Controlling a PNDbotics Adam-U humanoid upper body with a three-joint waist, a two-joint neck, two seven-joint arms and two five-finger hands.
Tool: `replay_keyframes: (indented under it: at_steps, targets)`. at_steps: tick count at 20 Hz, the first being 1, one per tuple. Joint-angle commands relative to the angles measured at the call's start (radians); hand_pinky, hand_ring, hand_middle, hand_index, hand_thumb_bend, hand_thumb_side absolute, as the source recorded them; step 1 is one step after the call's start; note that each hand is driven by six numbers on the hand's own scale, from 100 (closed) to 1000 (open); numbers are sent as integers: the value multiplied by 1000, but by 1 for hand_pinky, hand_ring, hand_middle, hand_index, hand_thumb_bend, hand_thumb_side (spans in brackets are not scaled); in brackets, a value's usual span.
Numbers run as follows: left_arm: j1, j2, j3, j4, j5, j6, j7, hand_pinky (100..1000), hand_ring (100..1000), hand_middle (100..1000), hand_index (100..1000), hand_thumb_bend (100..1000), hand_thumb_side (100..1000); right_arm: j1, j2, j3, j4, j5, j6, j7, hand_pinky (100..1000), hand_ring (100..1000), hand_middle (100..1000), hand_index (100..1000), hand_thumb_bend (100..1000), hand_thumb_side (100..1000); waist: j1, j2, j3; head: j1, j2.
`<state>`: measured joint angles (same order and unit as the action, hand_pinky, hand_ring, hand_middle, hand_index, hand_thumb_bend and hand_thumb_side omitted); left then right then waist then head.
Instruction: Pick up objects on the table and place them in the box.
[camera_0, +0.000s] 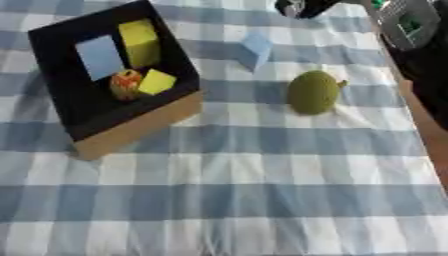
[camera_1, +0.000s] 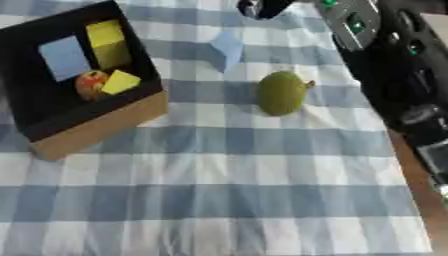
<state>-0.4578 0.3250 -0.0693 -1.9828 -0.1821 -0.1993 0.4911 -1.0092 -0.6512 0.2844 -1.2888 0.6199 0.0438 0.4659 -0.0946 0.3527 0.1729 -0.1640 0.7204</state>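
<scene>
1. Box, far left: black inside, tan cardboard wall toward the camera, sitting askew on the blue/white check tablecloth. Four things in it already: pale blue flat block, tall yellow block just beside it, small yellow cube, and a red/orange round item touching that cube. Can't tell what the round one is; fruit-like.
2. Mid table, well apart from the box: light blue block, lying alone on the cloth, nothing touching it. It nearly blends w/ the check pattern.
3. Right of that and nearer the camera: green fruit-shaped obj, bumpy skin, short stem toward the right. Also free on the cloth.
4. Top edge, above the blue block: right hand, dark, only partly in frame. Can't tell whether its fingers are spread or curled; nothing seen in it. Right arm runs down the right side.
5. Left hand: not in either view.
6. Step in hand, as I read it: between picks. Two objs left out, four boxed, so roughly two-thirds through.
7. Next move prob. needs the right hand down over the blue block (nearest to it), fingers either side, lift, carry left across to the box.
8. Free floor in the box is toward its near-left part; drop there to avoid stacking on the cubes.
</scene>
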Motion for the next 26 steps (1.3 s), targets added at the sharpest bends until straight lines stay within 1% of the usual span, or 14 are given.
replay_keyframes:
  at_steps: [1,4,9,12,13,14,20,26]
  targets:
    - [-6,23,8,-17,-7,2,3,750,869,772,801,479,662,-8,-44,-8,2,-12,-6,4,923,949,797,963,266,100,5,-25,-1,3,2]
    - [-5,22,8,-17,-7,5,3,750,870,772,801,478,663,6,-48,-2,12,-28,-28,20,924,950,798,964,262,100,8,-24,-1,2,0]
    - [-6,21,8,-17,-6,7,2,749,870,772,800,478,664,9,-42,2,42,-52,-85,48,925,953,800,969,273,100,9,-23,1,-1,-3]
    - [-6,21,8,-17,-6,7,2,749,870,772,800,478,664,7,-40,-1,53,-53,-100,51,925,953,800,969,273,100,9,-23,1,-1,-3]
    - [-7,21,7,-17,-6,7,1,749,870,772,801,477,665,7,-38,1,56,-54,-103,52,923,956,805,979,380,100,9,-23,2,-3,-2]
    - [-7,20,7,-17,-6,8,1,749,870,773,801,477,665,4,-31,4,63,-57,-112,59,923,956,806,979,380,100,9,-22,4,-4,-2]
    - [-7,18,7,-17,-5,9,-1,749,871,774,800,476,666,-10,-15,5,103,-58,-207,93,923,955,812,983,384,100,11,-15,9,-5,-3]
    - [-8,16,7,-17,-5,10,0,748,872,774,800,472,668,-26,-4,1,146,-33,-307,81,925,957,826,990,388,100,12,-7,13,-9,-9]
